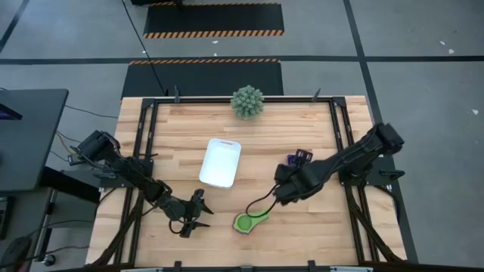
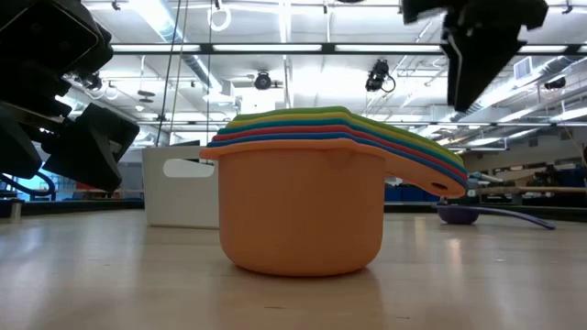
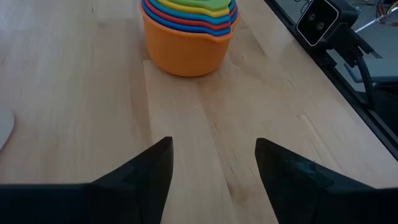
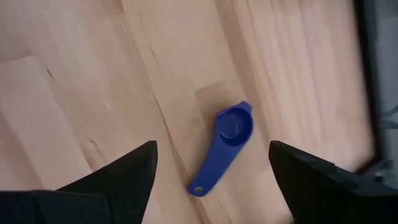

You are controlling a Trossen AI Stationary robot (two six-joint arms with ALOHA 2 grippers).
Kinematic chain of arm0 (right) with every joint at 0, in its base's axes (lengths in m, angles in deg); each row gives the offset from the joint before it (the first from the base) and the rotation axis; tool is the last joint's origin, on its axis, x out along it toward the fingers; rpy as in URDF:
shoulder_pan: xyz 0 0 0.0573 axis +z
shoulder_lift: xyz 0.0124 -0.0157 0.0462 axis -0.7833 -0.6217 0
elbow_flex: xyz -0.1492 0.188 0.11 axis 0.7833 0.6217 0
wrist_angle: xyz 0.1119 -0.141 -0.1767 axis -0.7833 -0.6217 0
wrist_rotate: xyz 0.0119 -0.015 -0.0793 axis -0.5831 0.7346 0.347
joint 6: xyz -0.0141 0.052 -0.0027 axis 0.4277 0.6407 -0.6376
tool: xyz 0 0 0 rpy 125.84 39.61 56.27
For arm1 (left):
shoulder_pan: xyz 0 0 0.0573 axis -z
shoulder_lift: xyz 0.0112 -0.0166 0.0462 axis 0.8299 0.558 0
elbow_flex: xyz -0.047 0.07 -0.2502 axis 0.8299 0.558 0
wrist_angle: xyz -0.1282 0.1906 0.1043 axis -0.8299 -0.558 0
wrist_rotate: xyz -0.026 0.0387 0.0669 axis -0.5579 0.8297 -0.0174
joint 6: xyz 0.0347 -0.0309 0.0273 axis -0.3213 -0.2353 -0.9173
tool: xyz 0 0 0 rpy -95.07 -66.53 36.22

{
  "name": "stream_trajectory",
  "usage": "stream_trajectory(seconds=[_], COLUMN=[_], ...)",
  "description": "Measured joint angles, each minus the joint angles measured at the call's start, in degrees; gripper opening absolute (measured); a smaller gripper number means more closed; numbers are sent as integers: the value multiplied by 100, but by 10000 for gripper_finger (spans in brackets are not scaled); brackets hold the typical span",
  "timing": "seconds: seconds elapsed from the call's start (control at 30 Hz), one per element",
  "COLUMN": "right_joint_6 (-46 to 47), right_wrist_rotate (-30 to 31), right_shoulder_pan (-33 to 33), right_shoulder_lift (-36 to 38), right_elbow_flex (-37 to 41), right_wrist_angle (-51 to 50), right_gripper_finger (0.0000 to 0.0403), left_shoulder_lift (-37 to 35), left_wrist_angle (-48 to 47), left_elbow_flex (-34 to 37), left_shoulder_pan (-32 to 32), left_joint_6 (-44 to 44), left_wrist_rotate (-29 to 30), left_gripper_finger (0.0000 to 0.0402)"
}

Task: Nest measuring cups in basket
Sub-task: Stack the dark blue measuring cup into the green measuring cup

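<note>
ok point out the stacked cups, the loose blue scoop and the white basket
stacked cups (image 3: pixel 186 43), left wrist view, orange outer cup's wall
blue scoop (image 4: pixel 234 126), right wrist view, its round bowl
white basket (image 1: pixel 221 162), high view, its bare floor

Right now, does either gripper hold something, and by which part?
Nothing is held. The left gripper is open short of the stacked measuring cups; the right gripper is open above the dark blue cup.

left end effector — open, low | right end effector — open, raised
</note>
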Motion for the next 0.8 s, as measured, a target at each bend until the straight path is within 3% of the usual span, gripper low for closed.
stream_trajectory(seconds=[0.37, 0.6, 0.8], right_joint_6=[358, 683, 784], right_wrist_rotate=[-120, -7, -354], right_shoulder_pan=[-598, -963, -1035], right_shoulder_lift=[1147, 1144, 1248], right_elbow_flex=[1804, 2490, 3076], right_wrist_angle=[1249, 1509, 2083], right_gripper_finger=[316, 316, 327], left_shoulder_lift=[-104, -1113, -1871], left_wrist_angle=[-89, -940, -1753], left_elbow_flex=[2, 1, 2], left_shoulder_pan=[17, 57, 143], left_joint_6=[-193, -416, -466], left_wrist_rotate=[2, 25, 103], left_gripper_finger=[233, 233, 233])
